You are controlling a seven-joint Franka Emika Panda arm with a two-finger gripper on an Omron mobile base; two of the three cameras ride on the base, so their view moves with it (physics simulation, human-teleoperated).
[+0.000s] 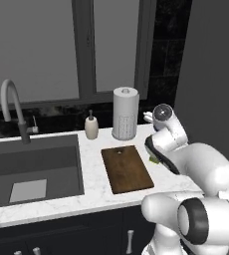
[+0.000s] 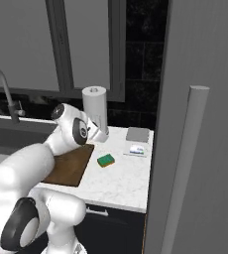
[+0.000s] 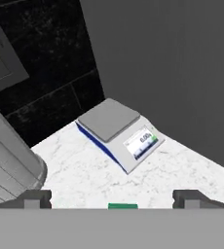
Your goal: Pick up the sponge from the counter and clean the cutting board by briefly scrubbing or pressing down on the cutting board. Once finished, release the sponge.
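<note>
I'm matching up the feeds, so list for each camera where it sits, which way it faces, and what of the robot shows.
Left base view: behind the arm on its left, looking down over the sink, cutting board and paper towel roll; arm at lower right.
Right base view: behind on its right, facing the counter, sponge and kitchen scale; arm at lower left.
Hand view: on the hand, looking at the scale, the sponge's edge between the open fingertips.
Both base views share the board and roll.

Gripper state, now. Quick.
Gripper: open, holding nothing; fingertips wide apart, with the sponge on the counter showing between them.
</note>
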